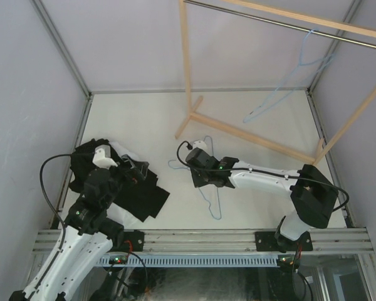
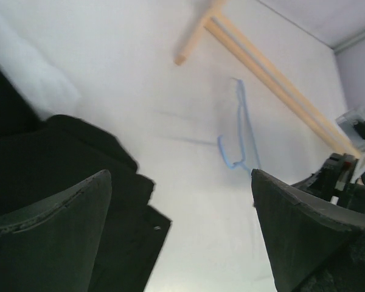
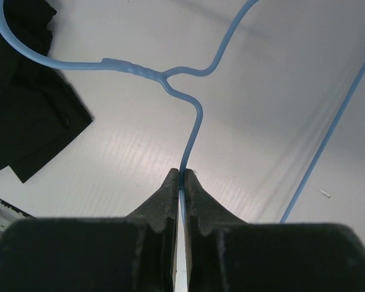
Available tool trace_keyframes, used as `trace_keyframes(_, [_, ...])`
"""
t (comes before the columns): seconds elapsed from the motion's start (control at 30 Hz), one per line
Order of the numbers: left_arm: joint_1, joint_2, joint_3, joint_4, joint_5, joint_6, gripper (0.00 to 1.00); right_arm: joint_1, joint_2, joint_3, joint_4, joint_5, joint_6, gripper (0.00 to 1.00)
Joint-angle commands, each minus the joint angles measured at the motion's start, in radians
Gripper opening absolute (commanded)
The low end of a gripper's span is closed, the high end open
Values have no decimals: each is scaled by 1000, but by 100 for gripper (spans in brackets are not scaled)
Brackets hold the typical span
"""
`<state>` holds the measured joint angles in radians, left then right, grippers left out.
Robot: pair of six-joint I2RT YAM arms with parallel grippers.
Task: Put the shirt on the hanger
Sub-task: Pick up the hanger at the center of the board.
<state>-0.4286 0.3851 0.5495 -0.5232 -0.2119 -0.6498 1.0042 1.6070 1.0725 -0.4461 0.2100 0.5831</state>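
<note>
Right gripper (image 3: 181, 176): jaws clenched on a thin blue wire hanger (image 3: 196, 118), just below its twisted neck, at mid-bench (image 1: 250, 125), which is smooth and white. Left gripper (image 2: 181, 176): jaws spread wide, grasping nothing, over a crumpled black garment (image 1: 141, 193). Shirt (image 2: 30, 73): soft white fold at the bench's left side, against the black garment and mostly hidden by it.

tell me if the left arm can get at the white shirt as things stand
Likely only partly. The left end effector hangs open close by, but the black garment seems to cover most of the white shirt, leaving just an edge showing; nothing else blocks that edge.
</note>
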Motion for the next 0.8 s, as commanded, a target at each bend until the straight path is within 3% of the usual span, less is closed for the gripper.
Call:
trace_keyframes(0.0, [7, 67, -58, 299, 160, -115, 100, 11, -64, -50, 94, -46, 0, 0])
trace_keyframes(0.3, [5, 295, -111, 547, 302, -211, 98, 23, -98, -82, 132, -77, 13, 0])
trace_keyframes(0.57, [5, 411, -186, 623, 333, -251, 89, 42, -109, -85, 149, -84, 21, 0])
trace_keyframes(0.77, [-2, 484, -225, 755, 422, -286, 69, 46, -110, -83, 162, -90, 21, 0])
